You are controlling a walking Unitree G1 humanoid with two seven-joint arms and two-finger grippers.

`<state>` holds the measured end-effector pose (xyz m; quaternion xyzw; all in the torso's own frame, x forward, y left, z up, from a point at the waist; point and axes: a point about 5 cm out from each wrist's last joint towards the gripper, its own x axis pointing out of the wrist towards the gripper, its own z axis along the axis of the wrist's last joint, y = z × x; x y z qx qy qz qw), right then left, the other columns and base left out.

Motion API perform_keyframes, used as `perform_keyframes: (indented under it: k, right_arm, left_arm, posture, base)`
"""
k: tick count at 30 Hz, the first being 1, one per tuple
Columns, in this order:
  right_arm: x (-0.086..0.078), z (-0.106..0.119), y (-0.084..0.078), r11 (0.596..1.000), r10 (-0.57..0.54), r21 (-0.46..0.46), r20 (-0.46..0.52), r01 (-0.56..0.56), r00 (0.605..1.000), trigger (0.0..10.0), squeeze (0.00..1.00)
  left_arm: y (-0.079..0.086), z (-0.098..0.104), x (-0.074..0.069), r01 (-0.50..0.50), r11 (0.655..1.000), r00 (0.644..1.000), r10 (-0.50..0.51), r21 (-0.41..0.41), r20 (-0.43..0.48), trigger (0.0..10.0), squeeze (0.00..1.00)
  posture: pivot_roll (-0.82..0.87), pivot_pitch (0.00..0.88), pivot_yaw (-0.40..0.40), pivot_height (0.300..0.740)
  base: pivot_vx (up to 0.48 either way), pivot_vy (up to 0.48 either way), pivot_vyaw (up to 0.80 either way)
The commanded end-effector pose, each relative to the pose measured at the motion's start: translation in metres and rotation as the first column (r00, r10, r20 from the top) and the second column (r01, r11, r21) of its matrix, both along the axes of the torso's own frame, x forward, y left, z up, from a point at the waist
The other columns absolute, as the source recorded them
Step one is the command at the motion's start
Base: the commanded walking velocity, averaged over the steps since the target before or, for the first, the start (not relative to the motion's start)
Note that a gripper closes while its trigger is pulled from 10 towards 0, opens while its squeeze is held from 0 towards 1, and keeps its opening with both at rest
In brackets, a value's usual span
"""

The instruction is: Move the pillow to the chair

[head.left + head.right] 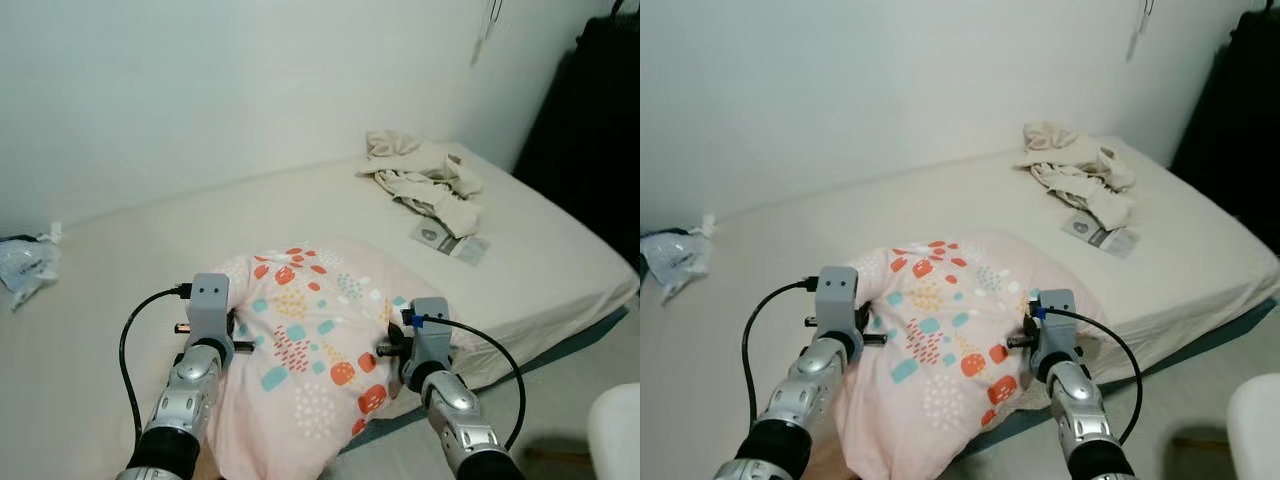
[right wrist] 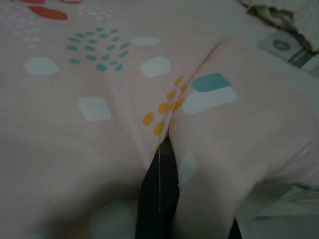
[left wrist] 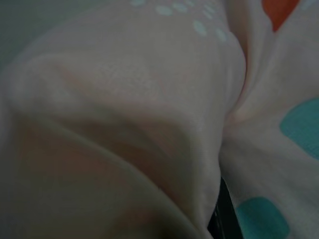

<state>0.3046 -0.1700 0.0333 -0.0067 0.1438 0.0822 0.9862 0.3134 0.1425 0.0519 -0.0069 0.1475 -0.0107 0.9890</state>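
Both end effectors' fingertips buried in pale pink, colour-spotted fabric pillow (image 1: 310, 340): left end effector (image 1: 238, 338) and right end effector (image 1: 388, 345) each pinching folds. Crumpled cream cloth (image 1: 425, 180) lies well beyond on beige bed (image 1: 150, 260).

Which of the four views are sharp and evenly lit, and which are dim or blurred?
Left and right eye views: evenly lit, sharp on the pillow and bed. Left wrist view: dim, soft, pillow fabric out of focus. Right wrist view: shaded near the right gripper, pattern fairly clear beyond.
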Motion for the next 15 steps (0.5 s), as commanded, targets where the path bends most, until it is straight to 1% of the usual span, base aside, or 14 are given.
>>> perform_keyframes:
  k: [1, 4, 6, 9, 11, 15]
  right_arm:
    - [0.005, 0.002, 0.003, 0.999, 0.043, -0.022, -0.009, -0.043, 0.999, 10.0, 0.0]
    - [0.008, 0.003, 0.004, 0.998, 0.055, -0.031, -0.013, -0.055, 0.998, 10.0, 0.0]
    - [0.008, 0.003, 0.005, 0.998, 0.057, -0.029, -0.014, -0.057, 0.998, 10.0, 0.0]
    - [0.007, 0.002, 0.006, 0.998, 0.059, -0.027, -0.016, -0.059, 0.998, 10.0, 0.0]
    - [0.004, -0.001, 0.009, 0.998, 0.052, -0.022, -0.022, -0.052, 0.998, 10.0, 0.0]
    - [0.001, -0.005, 0.009, 0.999, 0.032, -0.012, -0.024, -0.033, 0.999, 10.0, 0.0]
  left_arm:
    - [-0.004, 0.001, -0.003, -0.002, 1.0, 1.0, 0.002, -0.002, 0.027, 10.0, 0.0]
    - [-0.002, -0.003, -0.009, -0.02, 1.0, 0.999, 0.02, 0.003, 0.025, 10.0, 0.0]
    - [0.0, -0.003, -0.01, -0.029, 1.0, 0.999, 0.028, 0.008, 0.029, 10.0, 0.0]
    - [0.003, -0.003, -0.01, -0.033, 0.999, 0.999, 0.032, 0.015, 0.032, 10.0, 0.0]
    - [0.006, -0.002, -0.008, -0.034, 0.999, 0.999, 0.032, 0.031, 0.035, 10.0, 0.0]
    - [0.007, -0.001, -0.008, -0.023, 0.998, 0.999, 0.021, 0.057, 0.038, 10.0, 0.0]
  posture:
    - [-0.02, 0.036, -0.064, 0.74]
    - [-0.01, 0.038, -0.069, 0.74]
    - [0.0, 0.041, -0.069, 0.74]
    - [0.0, 0.041, -0.062, 0.74]
    - [0.0, 0.039, -0.042, 0.74]
    - [-0.01, 0.038, -0.024, 0.74]
  base:
    - [0.0, 0.0, 0.0]
    - [0.0, 0.0, 0.0]
    - [0.0, 0.0, 0.0]
    - [0.0, 0.0, 0.0]
    - [0.0, 0.0, 0.0]
    - [0.0, 0.0, 0.0]
